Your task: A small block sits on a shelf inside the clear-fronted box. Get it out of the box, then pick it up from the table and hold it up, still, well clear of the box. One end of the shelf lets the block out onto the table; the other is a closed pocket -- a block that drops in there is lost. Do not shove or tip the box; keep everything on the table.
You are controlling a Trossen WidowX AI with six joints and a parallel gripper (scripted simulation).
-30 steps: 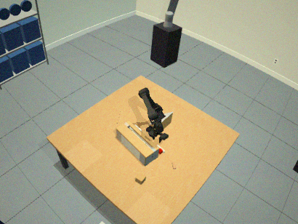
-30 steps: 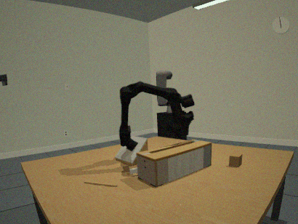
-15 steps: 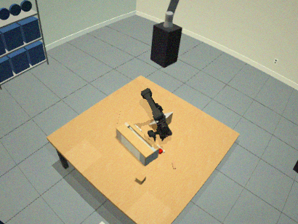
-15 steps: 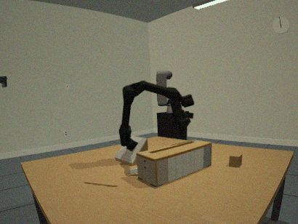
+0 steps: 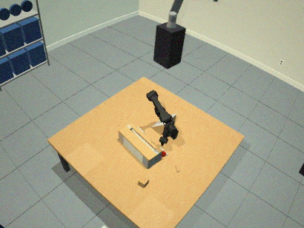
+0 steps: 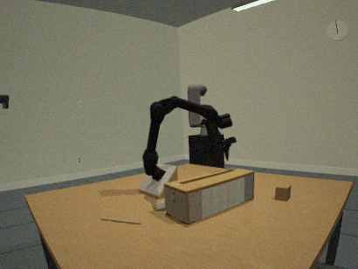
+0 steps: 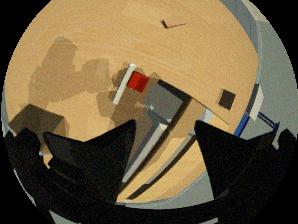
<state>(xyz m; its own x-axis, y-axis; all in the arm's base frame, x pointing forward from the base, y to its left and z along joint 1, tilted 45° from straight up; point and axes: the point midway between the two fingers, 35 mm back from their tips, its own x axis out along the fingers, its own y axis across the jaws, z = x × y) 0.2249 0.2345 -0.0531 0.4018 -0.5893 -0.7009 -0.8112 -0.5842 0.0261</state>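
Red block (image 5: 163,153) (image 7: 138,81): in the top view, out of the box (image 5: 139,142) (image 6: 209,180) (image 7: 165,100) and down on the table (image 5: 93,122) (image 6: 109,244) (image 7: 190,50), just beside the box's lower-right end as seen there. Above and near it, the gripper (image 5: 163,141) (image 6: 229,148) (image 7: 166,124). Main danger with so little room: catching the box end on the way down, from an approach too close to it, and so shoving or tipping the box.

In the exterior view, block out of sight, probably behind the box; gripper well up above the table, past the box's far edge. No judging the fingers' height over the block from here. Too low too early, likely to land a fingertip on the block and flick it away.

In the wrist view, fingers standing a good way apart, somewhat past half open, with nothing between them. Block beyond the fingertips and off to one side, so not lined up for a straight descent. Right beside it, a pale strip (image 5: 167,154) (image 7: 124,84); on the other side, the box end. Without turning and centring first, likely to jam a finger on the strip or pinch only a corner, then lose the block in the lift. Brown cube (image 5: 143,183) (image 6: 283,193) (image 7: 227,99) well apart, hardly a threat.
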